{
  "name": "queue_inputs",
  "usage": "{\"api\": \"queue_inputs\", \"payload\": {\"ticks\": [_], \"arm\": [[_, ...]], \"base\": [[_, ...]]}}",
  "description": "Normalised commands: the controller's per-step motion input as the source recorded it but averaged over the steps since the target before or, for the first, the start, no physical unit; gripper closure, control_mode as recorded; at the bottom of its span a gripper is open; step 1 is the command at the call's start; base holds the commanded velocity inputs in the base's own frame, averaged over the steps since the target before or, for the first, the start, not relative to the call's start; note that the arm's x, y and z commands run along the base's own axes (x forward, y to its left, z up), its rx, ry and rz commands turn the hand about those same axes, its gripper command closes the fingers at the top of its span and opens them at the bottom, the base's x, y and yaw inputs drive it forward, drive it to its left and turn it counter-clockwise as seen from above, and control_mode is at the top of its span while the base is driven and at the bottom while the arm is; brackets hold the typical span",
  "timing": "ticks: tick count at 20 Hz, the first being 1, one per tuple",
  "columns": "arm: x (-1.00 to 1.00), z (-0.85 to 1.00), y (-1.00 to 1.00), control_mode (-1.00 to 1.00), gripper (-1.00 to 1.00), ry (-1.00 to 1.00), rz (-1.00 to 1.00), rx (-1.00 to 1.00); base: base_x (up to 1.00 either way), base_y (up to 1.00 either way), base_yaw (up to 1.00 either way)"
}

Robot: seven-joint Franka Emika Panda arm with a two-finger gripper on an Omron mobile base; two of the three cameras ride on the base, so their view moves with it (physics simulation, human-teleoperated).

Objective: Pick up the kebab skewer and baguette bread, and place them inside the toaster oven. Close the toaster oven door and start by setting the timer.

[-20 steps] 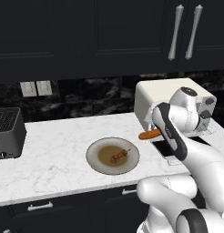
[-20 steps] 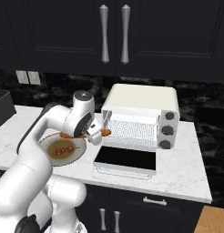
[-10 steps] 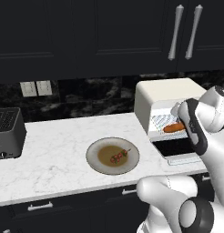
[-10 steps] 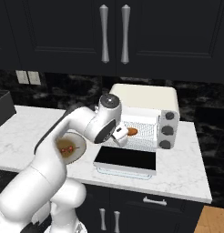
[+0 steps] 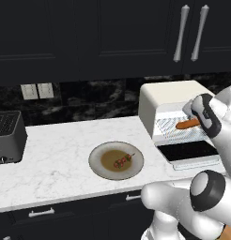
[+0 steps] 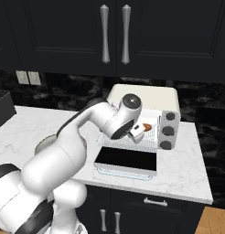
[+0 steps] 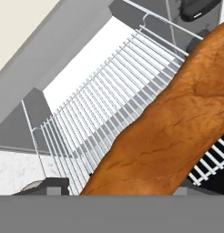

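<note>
The cream-white toaster oven (image 5: 169, 96) (image 6: 146, 96) stands open, its dark glass door (image 5: 188, 152) (image 6: 126, 160) folded down flat on the counter. My gripper (image 5: 196, 121) (image 6: 139, 131) (image 7: 120, 98) reaches into the oven mouth, shut on the orange-brown baguette bread (image 5: 187, 124) (image 6: 145, 126) (image 7: 168, 123). The loaf hangs just over the wire rack (image 7: 86, 104), with a dark fingertip on either side of it. The kebab skewer (image 5: 123, 161) lies on the round plate (image 5: 96, 164) left of the oven.
A dark grey slot toaster (image 5: 7, 136) stands at the counter's far left. Round knobs (image 6: 168, 130) run down the oven's right side. Black cabinets with bar handles (image 5: 180, 33) hang above. The plate's rim (image 6: 41, 146) peeks out behind my arm.
My arm has swung right from beside the plate, carrying the baguette into the open oven, over the rack. The skewer and plate have stayed put.
</note>
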Motion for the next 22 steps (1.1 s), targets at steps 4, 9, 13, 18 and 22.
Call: {"api": "queue_inputs", "payload": {"ticks": [4, 9, 13, 18, 22], "arm": [[0.44, -0.17, 0.0, -1.0, 1.0, -0.04, 0.0, 0.01], [0.52, -0.17, 0.0, -1.0, 1.0, 0.0, 0.0, 0.0], [0.29, -0.26, -0.02, -1.0, 1.0, 0.0, 0.0, 0.0], [0.22, -0.31, 0.0, -1.0, 1.0, 0.0, 0.0, 0.0], [0.12, 0.0, -0.17, -1.0, 1.0, -0.03, 0.0, 0.0]], "base": [[0.0, 0.0, 0.0], [0.0, 0.0, 0.0], [0.0, 0.0, 0.0], [0.0, 0.0, 0.0], [0.0, 0.0, 0.0]]}}
